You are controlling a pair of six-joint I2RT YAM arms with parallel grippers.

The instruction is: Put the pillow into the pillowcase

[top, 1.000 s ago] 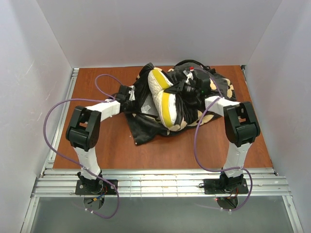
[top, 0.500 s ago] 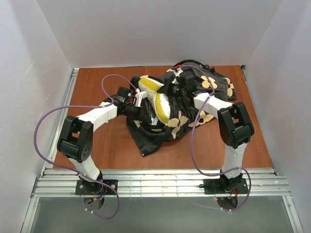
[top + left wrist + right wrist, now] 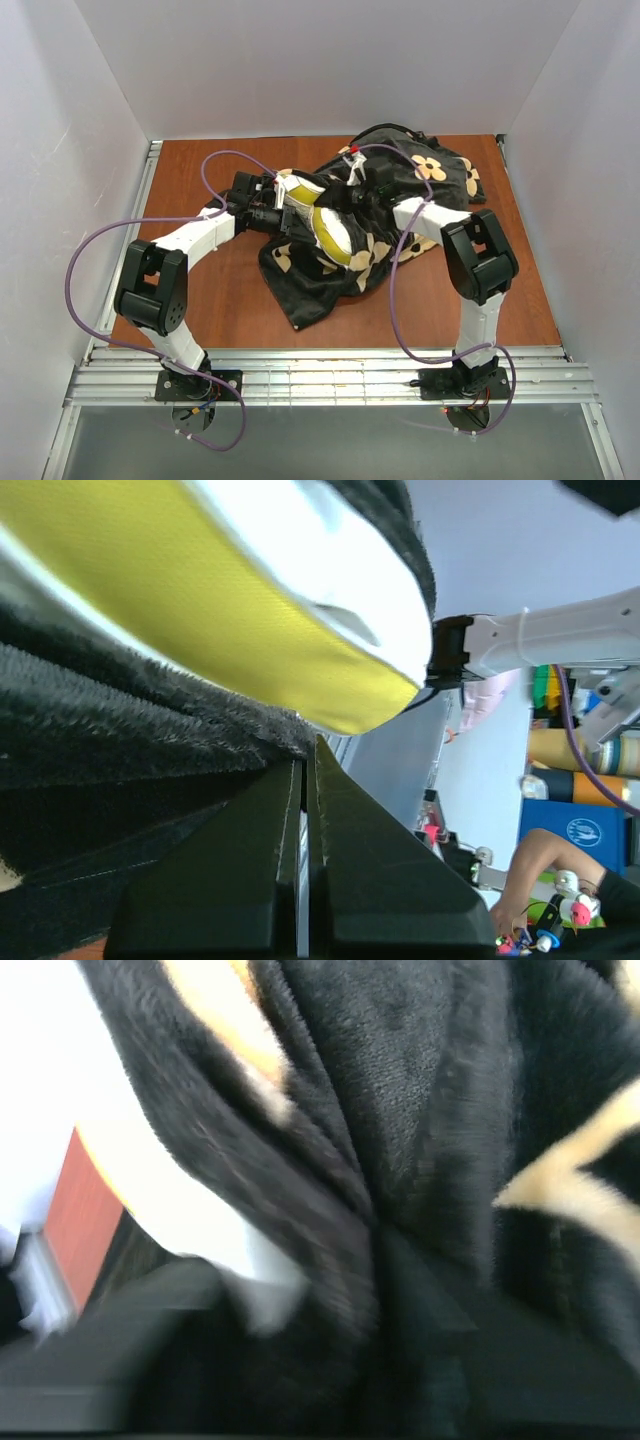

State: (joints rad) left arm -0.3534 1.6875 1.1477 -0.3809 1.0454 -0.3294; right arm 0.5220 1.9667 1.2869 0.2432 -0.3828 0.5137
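— Top external: counting one pillow [image 3: 327, 226] and one pillowcase [image 3: 420, 176], both lying on the far middle of the worktop [image 3: 200, 290].

— Sitting inside or outside?

— Poking out partly. Showing white and yellow only at the left end of the pillowcase; wrapping black flowered plush over the rest, spreading it toward the far right corner and down toward the near edge.

— Counting how many arms?

— Two, reaching in from opposite sides. Holding the left hand [image 3: 283, 203] just beside the exposed end of the pillow, at the plush rim there. Burying the right hand [image 3: 352, 185] in the plush on the other side of that exposed part.

— Gripping anything?

— Left wrist: showing two dark fingers [image 3: 220, 880] closing to a thin slit, nipping the fuzzy black edge of the pillowcase at the tips, right under the bulging yellow band of the pillow. Right wrist: blurring badly, filling nearly everything with black plush and tan patches, so not telling wide from narrow for that hand.

— Anything more on the worktop?

— Counting two purple cables [image 3: 85, 262], looping one beside each arm.
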